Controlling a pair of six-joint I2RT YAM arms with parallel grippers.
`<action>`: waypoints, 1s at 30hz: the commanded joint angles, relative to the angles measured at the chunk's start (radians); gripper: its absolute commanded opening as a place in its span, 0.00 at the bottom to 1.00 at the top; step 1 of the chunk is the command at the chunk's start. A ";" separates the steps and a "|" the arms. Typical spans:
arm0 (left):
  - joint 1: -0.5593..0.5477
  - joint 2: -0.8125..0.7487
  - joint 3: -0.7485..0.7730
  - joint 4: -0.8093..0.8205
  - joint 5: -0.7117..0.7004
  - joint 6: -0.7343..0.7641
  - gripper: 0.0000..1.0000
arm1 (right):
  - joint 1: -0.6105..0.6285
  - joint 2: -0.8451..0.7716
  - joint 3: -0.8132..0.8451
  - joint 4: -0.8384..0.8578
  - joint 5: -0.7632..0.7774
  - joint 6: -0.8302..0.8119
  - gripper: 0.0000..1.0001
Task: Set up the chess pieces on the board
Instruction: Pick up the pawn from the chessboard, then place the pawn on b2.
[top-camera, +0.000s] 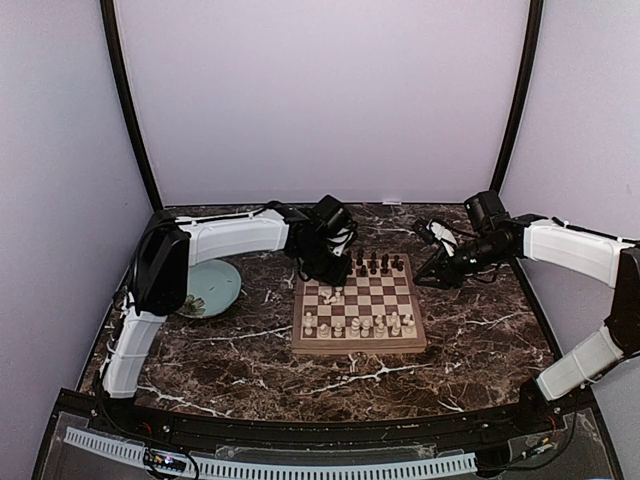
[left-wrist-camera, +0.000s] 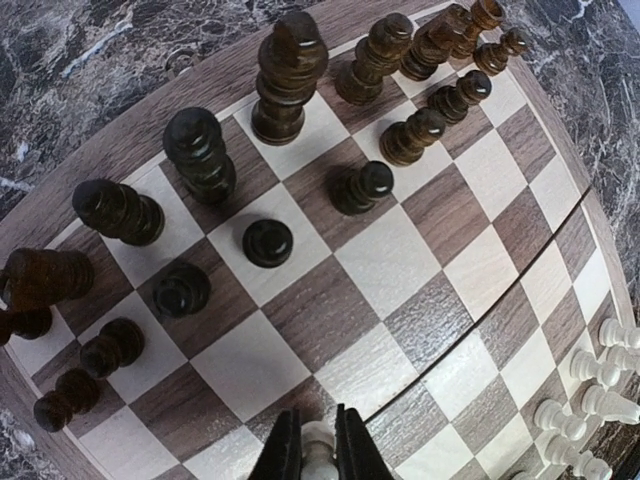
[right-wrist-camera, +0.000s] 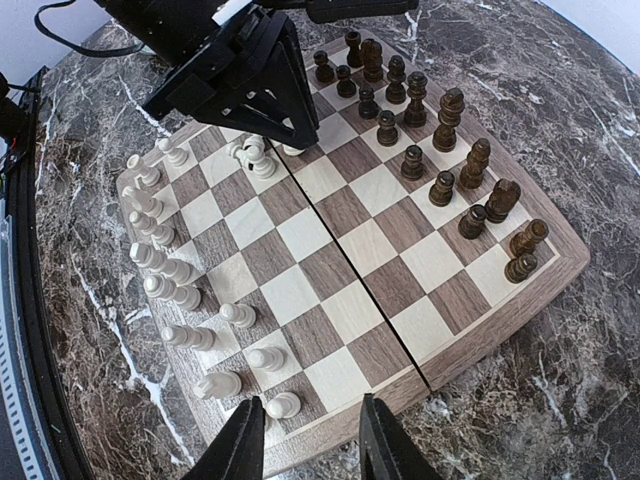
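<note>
Since left hand (left-wrist-camera: 318, 428) sits clamped on cream-white piece (left-wrist-camera: 318, 462) on chessboard (right-wrist-camera: 350, 310), left side between camps, step looks like pick of stray white piece. Chessboard on marble surface (top-camera: 480, 340); dark pieces (right-wrist-camera: 420, 110) ranked far side, white pieces (right-wrist-camera: 160, 270) mostly near side. Over chessboard's edge: right hand (right-wrist-camera: 312, 440), fingers apart, empty. Next: lift straight, clear neighbours, seat on vacant home square. Left of chessboard, teal plate (top-camera: 222, 285) with printed flower pattern sits empty.

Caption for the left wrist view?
Left end effector shut on a white piece over the board, dark pieces beyond.
</note>
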 joint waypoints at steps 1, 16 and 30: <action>-0.029 -0.126 0.007 -0.044 -0.028 0.031 0.09 | -0.006 -0.011 -0.009 0.016 0.001 -0.007 0.35; -0.092 -0.301 -0.307 -0.090 -0.065 0.026 0.08 | -0.006 0.007 -0.001 0.011 -0.006 -0.010 0.35; -0.092 -0.299 -0.360 -0.012 -0.040 0.030 0.08 | -0.006 0.003 -0.002 0.010 -0.003 -0.008 0.35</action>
